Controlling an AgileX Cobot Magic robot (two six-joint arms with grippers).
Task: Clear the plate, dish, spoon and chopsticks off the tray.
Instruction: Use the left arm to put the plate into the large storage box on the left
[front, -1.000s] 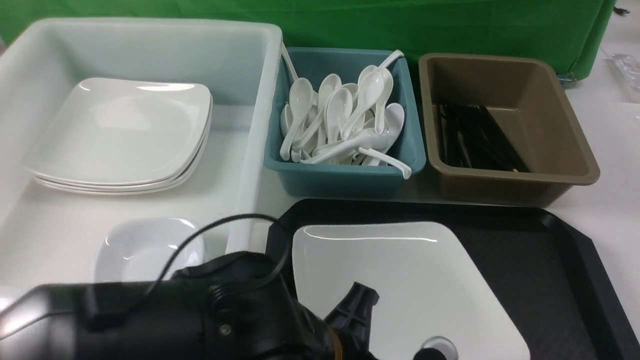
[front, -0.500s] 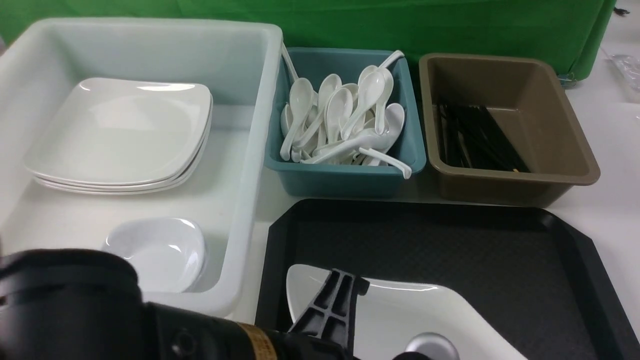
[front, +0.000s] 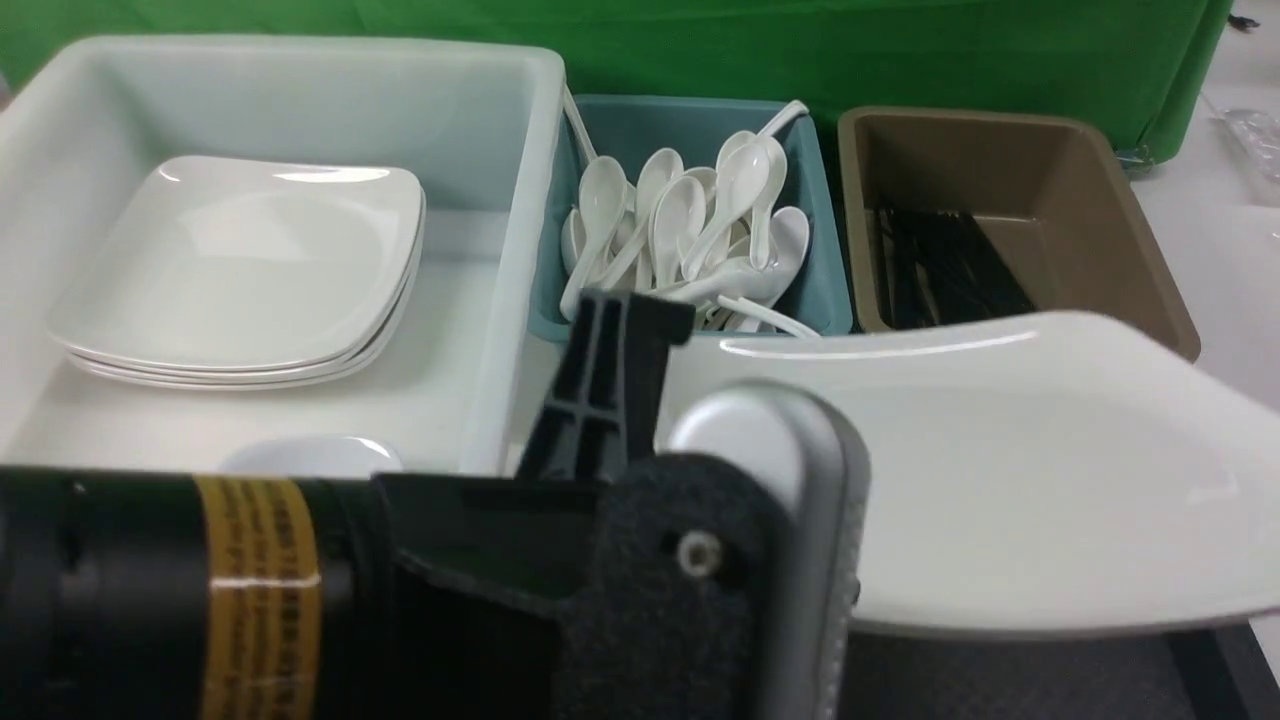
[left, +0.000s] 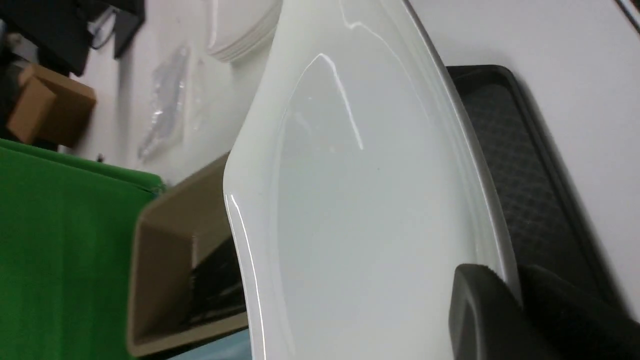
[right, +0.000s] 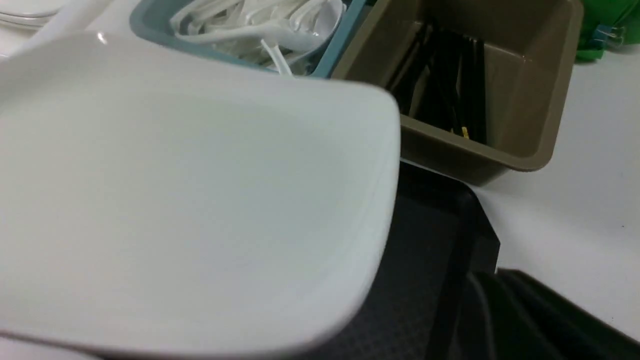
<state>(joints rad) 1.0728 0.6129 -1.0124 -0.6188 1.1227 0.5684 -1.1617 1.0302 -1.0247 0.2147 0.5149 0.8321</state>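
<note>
Once lifted like this, time to carry. Plate (front: 1000, 470) up in the air at the lower right of the front view, off the tray (right: 425, 240), pinched tight at one edge by the left gripper (left: 515, 300). Next, most likely: swing over to the white bin (front: 520, 200) at the upper left, then lower flat onto the plate stack (front: 240, 270). Slow and level, with only one edge held. Right gripper closed tight too, but out of sight in the front view, with nothing seen in it. Most of the tray hidden under the plate, so no way to check for leftovers. Teal bin (front: 825, 230) of spoons (front: 680, 230) and brown bin (front: 1100, 200) partly cut off behind the plate.
</note>
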